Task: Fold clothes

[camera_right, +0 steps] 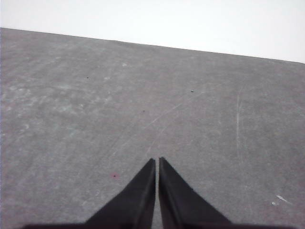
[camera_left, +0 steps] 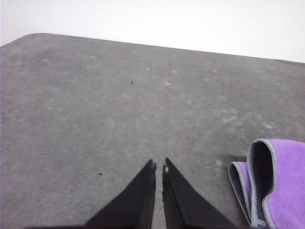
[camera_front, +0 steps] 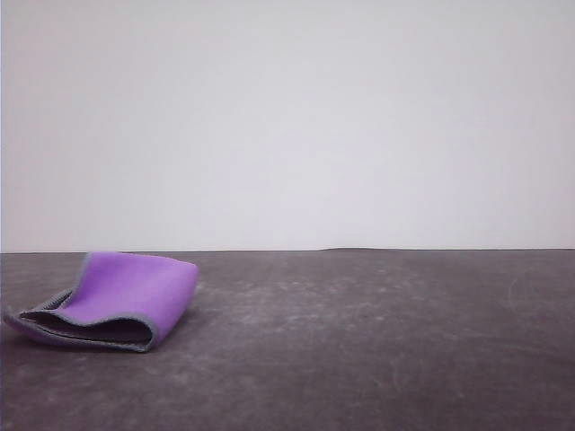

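Observation:
The clothes (camera_front: 121, 296) are one small cloth lying folded over on the dark table at the left of the front view, purple face up, dark grey inside, light grey stitched edging along the layered open edge. In the left wrist view the cloth (camera_left: 281, 186) lies just beside my left gripper (camera_left: 159, 167), apart from it. That gripper is shut with nothing between its black fingers. My right gripper (camera_right: 157, 162) is also shut and empty, hovering over bare tabletop with no cloth near it.
The dark grey table (camera_front: 377, 341) is scuffed and streaked, with its far edge meeting a plain white wall (camera_front: 287, 126). The table's rounded corner (camera_left: 28, 38) shows in the left wrist view.

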